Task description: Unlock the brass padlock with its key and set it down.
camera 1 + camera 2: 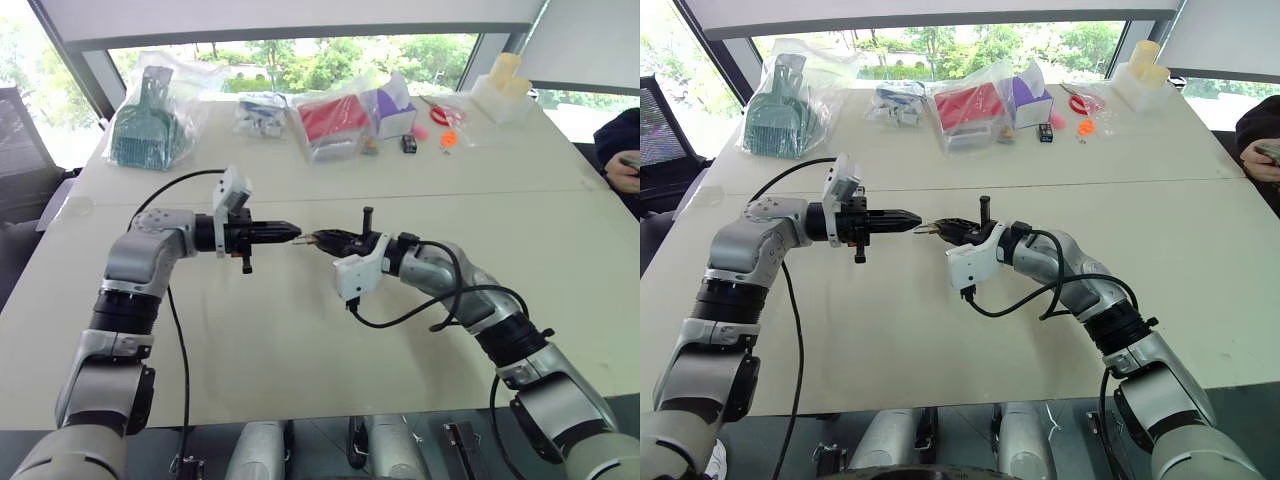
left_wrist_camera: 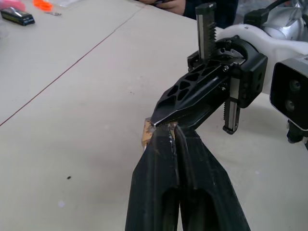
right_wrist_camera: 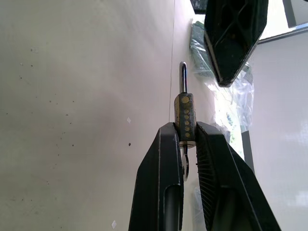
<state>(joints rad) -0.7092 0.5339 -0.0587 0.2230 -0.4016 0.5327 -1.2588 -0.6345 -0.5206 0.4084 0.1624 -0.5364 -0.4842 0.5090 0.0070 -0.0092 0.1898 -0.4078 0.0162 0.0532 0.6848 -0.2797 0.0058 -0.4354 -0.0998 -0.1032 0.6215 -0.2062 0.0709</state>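
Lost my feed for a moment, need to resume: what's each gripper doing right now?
Left gripper: shut, nothing visibly held, tips right at the brass padlock.
Right gripper: shut on the brass padlock, shackle pointing outward; the key hangs between its fingers.

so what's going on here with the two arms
A two-armed humanoid robot is working a tiny dull-gold brass padlock above a pale table. The right gripper is shut on the padlock's body, with the thin silvery shackle poking out past the fingertips and a small wire key ring showing between the fingers. The left gripper, shut, sits tip to tip with it. The padlock is not set down yet.
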